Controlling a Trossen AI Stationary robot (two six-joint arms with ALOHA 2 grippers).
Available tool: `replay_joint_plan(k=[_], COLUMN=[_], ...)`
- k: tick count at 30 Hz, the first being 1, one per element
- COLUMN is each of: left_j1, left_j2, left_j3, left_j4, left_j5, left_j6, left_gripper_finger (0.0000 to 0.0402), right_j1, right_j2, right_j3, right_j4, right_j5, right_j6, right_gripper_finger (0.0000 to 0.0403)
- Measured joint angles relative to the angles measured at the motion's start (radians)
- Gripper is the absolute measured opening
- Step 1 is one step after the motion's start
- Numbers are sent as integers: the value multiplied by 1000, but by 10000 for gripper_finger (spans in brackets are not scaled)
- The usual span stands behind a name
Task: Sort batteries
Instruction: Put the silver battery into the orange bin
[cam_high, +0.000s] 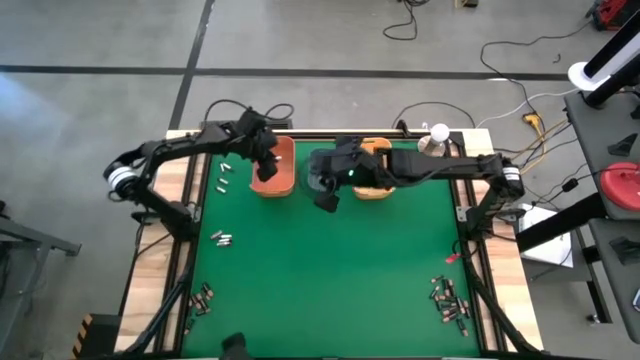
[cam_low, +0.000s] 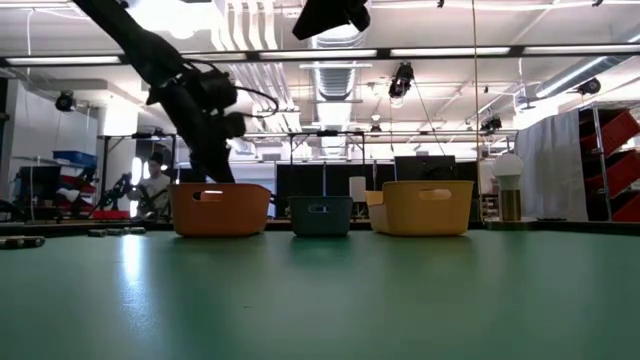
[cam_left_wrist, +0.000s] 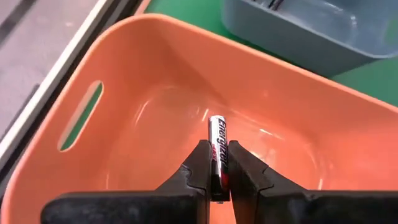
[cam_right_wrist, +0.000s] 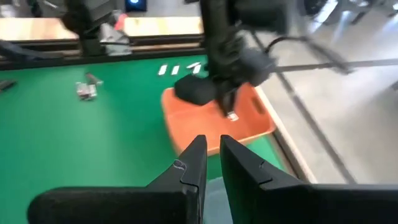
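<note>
The desk (cam_high: 330, 270) has a green mat and pale wooden edges; behind it is a workshop with ceiling lamps. The left gripper (cam_left_wrist: 217, 169) is clamped on a battery (cam_left_wrist: 217, 149) marked "Energizer", above the orange bin (cam_left_wrist: 155, 106). The right gripper (cam_right_wrist: 212, 155), fingers slightly apart, hangs over the blue-grey bin (cam_high: 322, 183). More batteries (cam_high: 450, 300) lie near the desk corners.

Bright, even light from ceiling strips (cam_low: 300, 52) glares above the orange bin (cam_low: 220, 208); the surface (cam_low: 320, 300) before it shines, and the right wrist view blurs.
</note>
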Motion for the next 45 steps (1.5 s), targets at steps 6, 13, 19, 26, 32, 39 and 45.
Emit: replay_joint_plan(k=[6,13,19,26,32,39,45], left_j1=[1,2,2,1,1,1,-2], left_j2=[79,173,219,252,244,225,129], left_j3=[47,54,54,58,55,51,104], left_j4=[10,24,55,57,53,41,-38], left_j5=[-97,-109,-109,-129,-150,-154,-85], left_j6=[-58,-72,-114,-111,-113,-112,-83], left_gripper_finger=[15,15,15,15,45,121,157], right_j1=[-66,-100,-99,-99,-97,-96,-97], right_j2=[-49,-92,-95,-87,-89,-90,-92], right_j3=[0,0,0,0,0,0,0], right_j4=[-22,-58,-104,-137,-157,-157,-157], right_j5=[0,0,-1,-4,-10,-10,-10], right_j6=[-64,-115,-118,-91,-38,-37,-61], right_gripper_finger=[38,38,38,38,38,38,38])
